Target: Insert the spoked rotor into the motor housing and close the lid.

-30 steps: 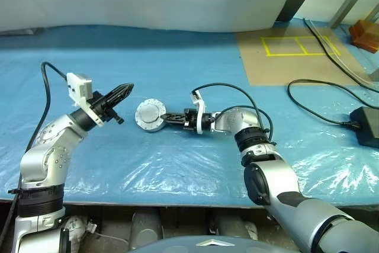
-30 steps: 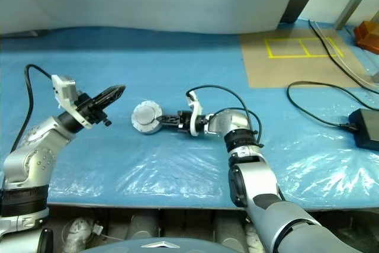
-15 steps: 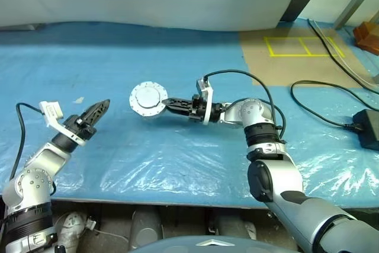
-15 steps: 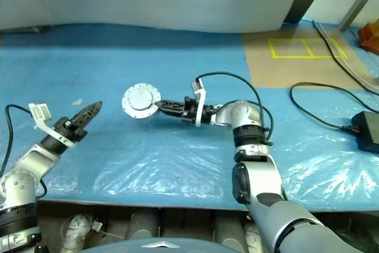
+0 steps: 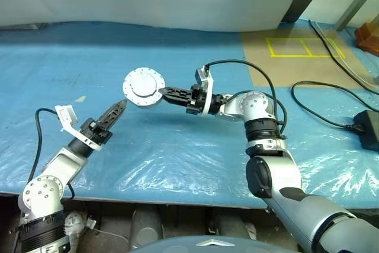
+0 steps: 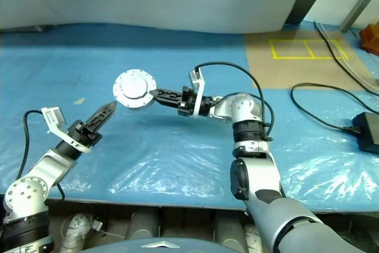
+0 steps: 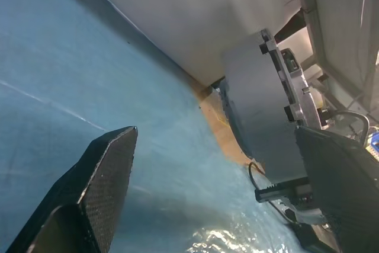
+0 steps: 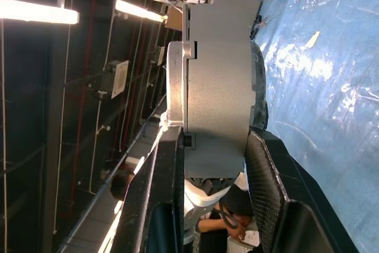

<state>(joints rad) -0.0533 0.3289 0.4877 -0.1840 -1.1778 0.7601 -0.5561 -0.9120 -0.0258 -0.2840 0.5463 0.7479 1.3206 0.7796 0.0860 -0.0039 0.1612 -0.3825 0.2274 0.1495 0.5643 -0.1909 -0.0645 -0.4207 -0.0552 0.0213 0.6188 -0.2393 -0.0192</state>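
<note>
Right gripper [image 5: 159, 92] pinched closed motor housing [image 5: 143, 86] face-on at frame centre; left gripper [image 5: 118, 108], jaws spread, sat lower left, pointing toward it.

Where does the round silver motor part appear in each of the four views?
Left eye view: motor housing, upper middle, lifted above the blue sheet, held by the right gripper.
Right eye view: same, slightly further left.
Left wrist view: edge-on, at the right.
Right wrist view: centre, between the gripper's fingers.
Shared landmark: the blue sheet.
</note>
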